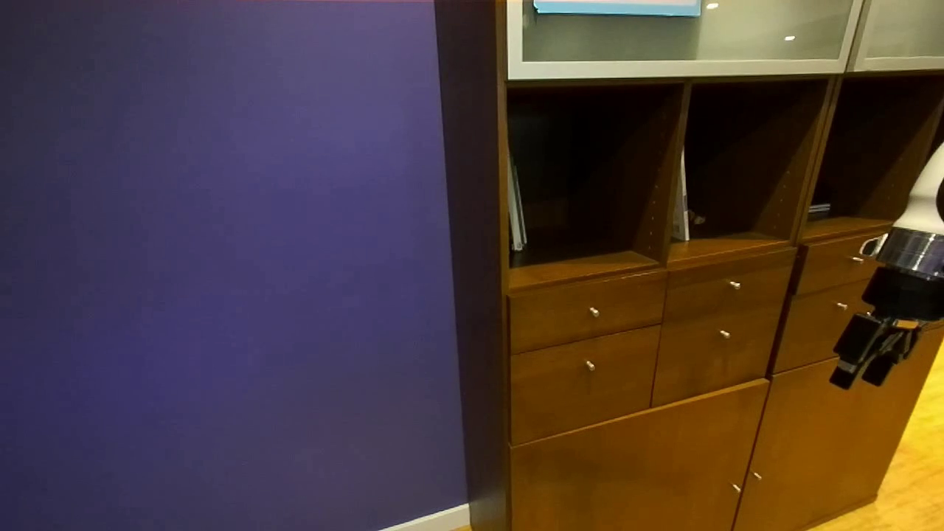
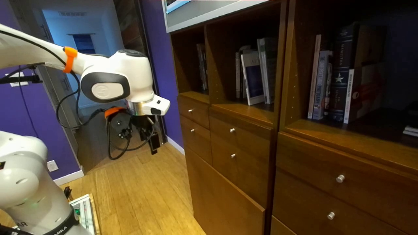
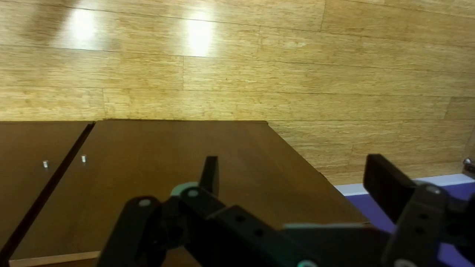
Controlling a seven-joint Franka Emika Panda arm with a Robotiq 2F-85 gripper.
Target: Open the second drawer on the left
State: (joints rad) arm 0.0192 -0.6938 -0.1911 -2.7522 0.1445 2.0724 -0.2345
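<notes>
The second drawer [image 1: 557,398] is the lower drawer of the leftmost column. It has a brown wood front and one small pale metal knob. It is shut, and it also shows in an exterior view at the far left [image 2: 197,145] of the cabinet. My gripper [image 1: 859,372] hangs pointing down in front of the cabinet, apart from the drawers. It also shows in an exterior view [image 2: 153,147]. In the wrist view the two fingers of my gripper [image 3: 293,163] stand wide apart with nothing between them. The second drawer's knob is not visible in the wrist view.
The upper left drawer [image 1: 546,321] sits above, with other drawers [image 1: 726,313] beside it. A tall cabinet door [image 3: 178,185] lies below. Open cubbies [image 2: 251,107] hold books. A purple wall [image 1: 258,258] stands at the left end. Cables [image 2: 112,156] hang from my wrist.
</notes>
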